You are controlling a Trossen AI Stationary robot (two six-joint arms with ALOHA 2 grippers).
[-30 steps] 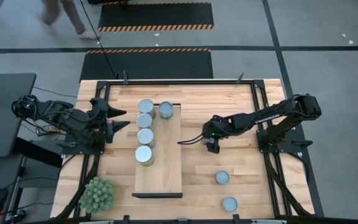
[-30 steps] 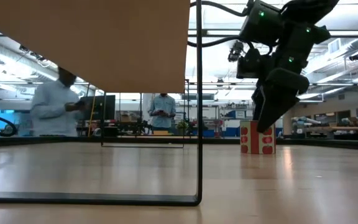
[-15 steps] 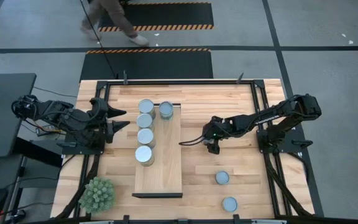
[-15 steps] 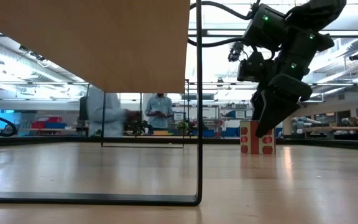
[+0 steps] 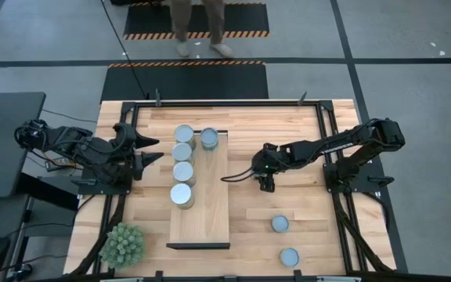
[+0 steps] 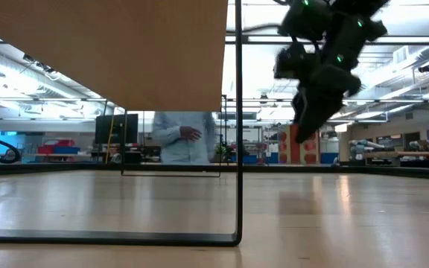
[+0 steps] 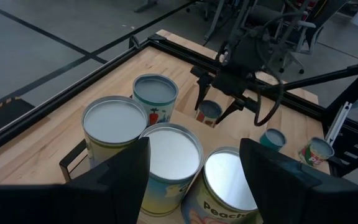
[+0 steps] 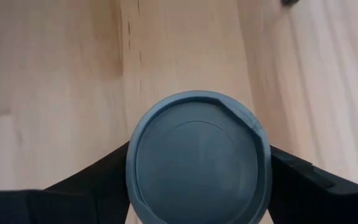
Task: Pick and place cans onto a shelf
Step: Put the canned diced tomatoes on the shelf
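Note:
Several cans (image 5: 182, 164) stand upright on the shelf (image 5: 210, 204), a pale board on a black frame; from the low view the shelf (image 6: 110, 52) is seen from below. My right gripper (image 5: 265, 180), right of the shelf, is shut on a grey-topped can (image 8: 197, 165) with a red label (image 6: 307, 147). This can (image 7: 209, 112) also shows in the left wrist view. Two more cans (image 5: 279, 224) (image 5: 289, 256) stand on the table near its front right. My left gripper (image 5: 158, 149) waits open at the shelf's left. My right gripper pinches the can between its two fingers, one on each side of the can's wall just below the rim (image 8: 132, 163). The fingers (image 7: 199, 99) come from above, slanting down. The can hangs clear of the table with its top up.
A spiky green plant (image 5: 124, 244) sits at the table's near left corner. The shelf's black frame leg (image 6: 239, 126) stands between the shelf and my right gripper. A person (image 5: 198, 19) stands on the floor beyond the far edge. Bare wood lies right of the shelf.
My right gripper has shut on the red-labelled can and risen a little, so the can has left the table. A person has walked across the floor beyond the table's far edge.

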